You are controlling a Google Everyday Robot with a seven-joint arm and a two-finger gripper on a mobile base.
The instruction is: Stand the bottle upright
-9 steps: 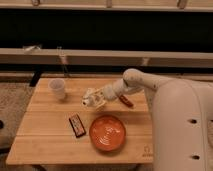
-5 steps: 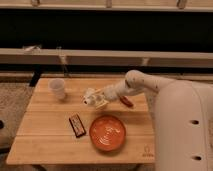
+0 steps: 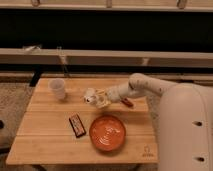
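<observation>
The bottle [image 3: 90,95] is small and pale with a round white cap. It sits tilted at the tip of my gripper [image 3: 100,98], just above the middle of the wooden table [image 3: 45,142], cap pointing left. My gripper reaches in from the right on the white arm [image 3: 137,86] and is shut on the bottle's body. The far side of the bottle is hidden by the gripper.
A translucent white cup [image 3: 57,89] stands at the table's back left. A dark snack bar [image 3: 76,125] lies front left of the gripper. An orange plate [image 3: 106,134] sits just in front of it. A red object [image 3: 128,102] lies under the arm. A railing runs behind the table.
The gripper with the bottle has shifted slightly to the right; the other things have not moved.
</observation>
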